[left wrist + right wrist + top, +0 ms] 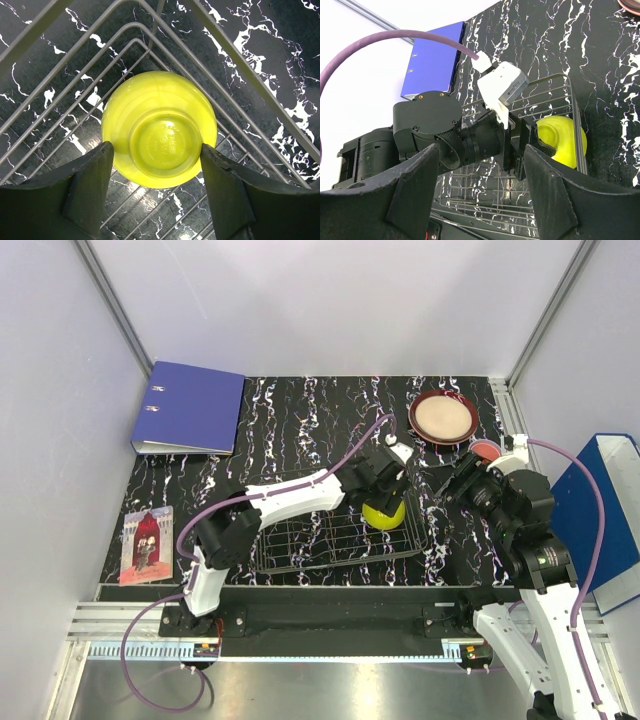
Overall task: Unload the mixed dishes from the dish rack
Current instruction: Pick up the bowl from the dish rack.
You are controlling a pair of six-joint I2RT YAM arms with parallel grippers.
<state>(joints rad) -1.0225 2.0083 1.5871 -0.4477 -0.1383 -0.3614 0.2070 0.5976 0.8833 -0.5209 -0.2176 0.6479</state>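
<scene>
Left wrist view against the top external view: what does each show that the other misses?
Only left wrist: the yellow-green bowl lies upside down, foot ring up, flanked by the left end effector. Only top external: the dark-red-rimmed plate, blue binder and right arm, all outside the dish rack. Both: the bowl in a rack corner.

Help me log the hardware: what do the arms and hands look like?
The left arm and right arm have white shells, black joints and a purple cable each. The left hand and right hand have dark, wedge-shaped fingers. A white box sits on the left wrist.
</scene>
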